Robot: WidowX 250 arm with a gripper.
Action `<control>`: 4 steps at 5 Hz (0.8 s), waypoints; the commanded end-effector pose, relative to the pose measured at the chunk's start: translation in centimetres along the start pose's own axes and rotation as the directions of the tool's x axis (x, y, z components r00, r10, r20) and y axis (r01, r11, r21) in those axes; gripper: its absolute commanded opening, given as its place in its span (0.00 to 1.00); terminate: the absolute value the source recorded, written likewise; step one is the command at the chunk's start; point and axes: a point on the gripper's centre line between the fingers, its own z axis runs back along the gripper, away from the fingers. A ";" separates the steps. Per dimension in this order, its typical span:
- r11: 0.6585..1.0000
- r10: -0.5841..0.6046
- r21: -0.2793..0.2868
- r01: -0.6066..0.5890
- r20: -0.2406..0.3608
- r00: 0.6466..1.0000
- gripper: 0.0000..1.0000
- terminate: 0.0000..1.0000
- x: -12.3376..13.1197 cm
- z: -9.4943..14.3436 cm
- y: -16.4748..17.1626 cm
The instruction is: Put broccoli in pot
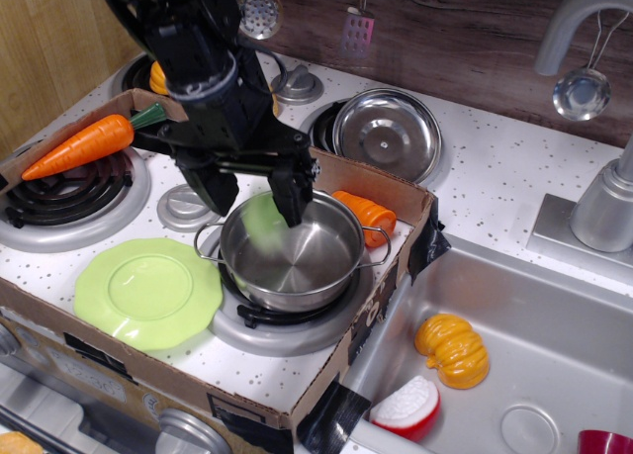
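Note:
The shiny steel pot [315, 268] stands on the front right burner inside the cardboard tray. My black gripper [257, 209] hangs over the pot's left half with its fingers spread wide. The light-green broccoli [261, 228] shows as a blurred patch just below and between the fingertips, inside the pot's rim against its left wall. It looks loose from the fingers. The arm hides the pot's far left rim.
A carrot [79, 145] lies on the left burner. A light-green plate [148, 291] sits left of the pot and an orange toy piece [368, 213] right of it. A steel lid [388, 133] rests at the back. The sink [554, 375] holds a yellow squash [453, 350].

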 end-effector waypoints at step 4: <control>0.996 -0.067 0.054 0.065 0.031 0.997 1.00 0.00 1.2 1.8 -0.7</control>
